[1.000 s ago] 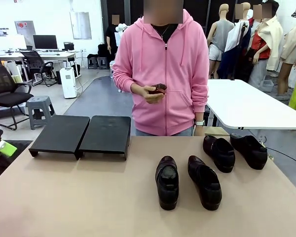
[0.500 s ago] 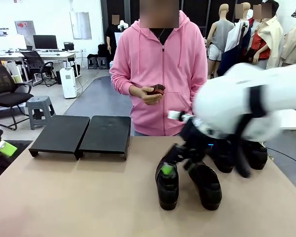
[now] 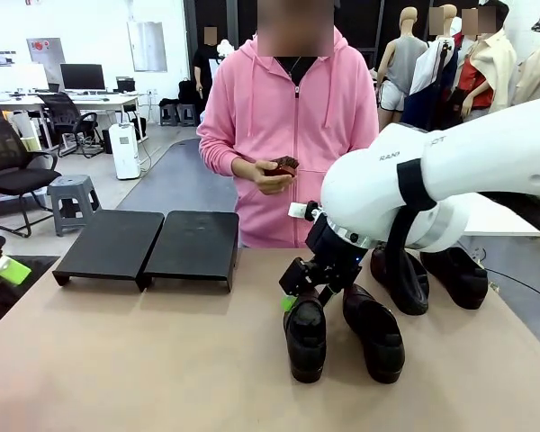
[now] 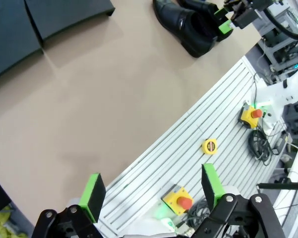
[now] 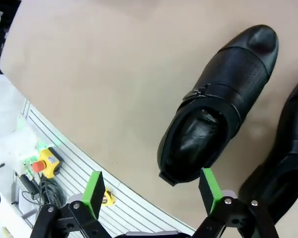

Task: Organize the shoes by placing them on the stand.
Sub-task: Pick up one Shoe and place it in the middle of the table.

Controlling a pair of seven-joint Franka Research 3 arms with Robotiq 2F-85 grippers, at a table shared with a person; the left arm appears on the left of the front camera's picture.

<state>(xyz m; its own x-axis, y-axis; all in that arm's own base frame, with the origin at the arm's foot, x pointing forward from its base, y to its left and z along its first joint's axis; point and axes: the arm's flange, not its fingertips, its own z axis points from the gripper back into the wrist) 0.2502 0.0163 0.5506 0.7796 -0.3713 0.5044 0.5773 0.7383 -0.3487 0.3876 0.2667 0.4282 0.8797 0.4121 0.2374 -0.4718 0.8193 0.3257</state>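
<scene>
**Right gripper spread wide over the near-left shoe; all four shoes on the worktop**

Your right gripper (image 3: pixel 308 290) hangs just over the heel end of the near-left shoe (image 3: pixel 305 337). Its fingers are spread as far as they go and grip nothing. In the front view one green pad (image 3: pixel 288 303) sits beside the shoe's opening on the stand's side. You cannot tell from there whether it touches the leather.

The right wrist view gives you the look down the fingers. The shoe's heel and dark opening sit off centre, close to one pad, with bare worktop (image 5: pixel 89 74) before the other. The toe points away, and the near-right shoe (image 5: pixel 288 163) lies just beside it.

Your left gripper (image 4: pixel 152 191) is just as wide open and empty, held over the near edge of the worktop, well apart from the shoes. Its wrist view shows you what the front view does not:
- a pale ribbed panel (image 4: pixel 188 148) beyond the worktop's edge
- two yellow button boxes (image 4: pixel 178 199) on that panel
- a corner of the stand (image 4: pixel 49 15), at the top

The two near shoes lie side by side with their toes away from the robot. The far pair (image 3: pixel 457 274) lies behind them to the right, one partly hidden by the arm. The stand, two black platforms side by side, sits toward the far left of the worktop, well apart from every shoe. The person (image 3: pixel 292 135) stands at the far side with a small dark thing in one hand (image 3: pixel 272 173).
</scene>
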